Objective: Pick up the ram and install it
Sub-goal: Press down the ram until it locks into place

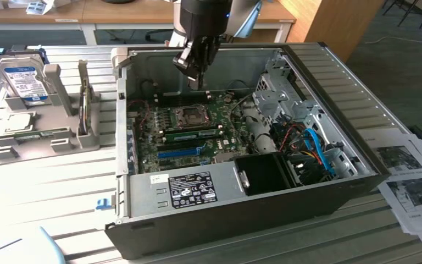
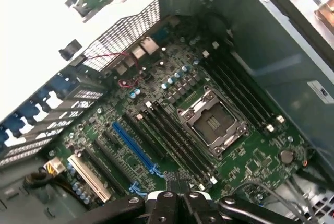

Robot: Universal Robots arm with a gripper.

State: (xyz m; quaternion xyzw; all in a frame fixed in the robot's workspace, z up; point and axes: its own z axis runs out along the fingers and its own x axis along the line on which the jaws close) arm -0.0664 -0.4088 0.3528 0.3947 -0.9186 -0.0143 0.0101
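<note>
Gripper point(image 1: 195, 74) clenched, nothing held, hovering inside open PC case point(image 1: 357, 181) above motherboard point(image 2: 156, 130). Ram point(image 1: 193, 133) approx. below and in front of fingertips, seated in slot beside CPU socket point(image 1: 192, 115); seating prob. complete, view poor.

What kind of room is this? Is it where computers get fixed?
Probably a lab or workshop for working on computers. An open computer case lies on a slatted table with its motherboard showing, a robot gripper hangs over it, and a hard drive stands in a grey holder beside it.
</note>
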